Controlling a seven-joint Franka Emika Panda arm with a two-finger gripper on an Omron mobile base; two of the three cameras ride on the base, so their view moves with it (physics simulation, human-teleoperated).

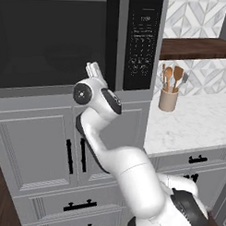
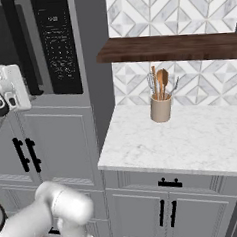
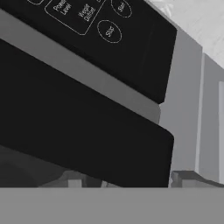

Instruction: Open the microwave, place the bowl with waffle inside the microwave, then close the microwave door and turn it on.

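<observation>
The microwave [image 1: 66, 39] sits built into the grey cabinet wall ahead of me, and its door [image 1: 48, 43] of dark tinted glass lies flush with the front. The long black bar handle [image 2: 21, 44] runs vertically just left of the black keypad strip [image 1: 142, 42]. I have the gripper [image 1: 94, 70] up at the lower end of that handle, close in front of the door's bottom edge. In the hand view the handle [image 3: 83, 131] crosses as a broad black bar with the keypad [image 3: 109, 30] above it; one finger tip [image 3: 188, 178] shows to one side of the bar's end and a grey bit pokes up on the other side, so the fingers look spread astride the bar, but I cannot tell whether they touch it. Below are panelled cabinet doors [image 1: 35, 149] with small black handles. To the right, a marble counter [image 2: 182, 136] carries a beige utensil crock [image 2: 161, 107] under a dark wooden shelf [image 2: 170, 47].
</observation>
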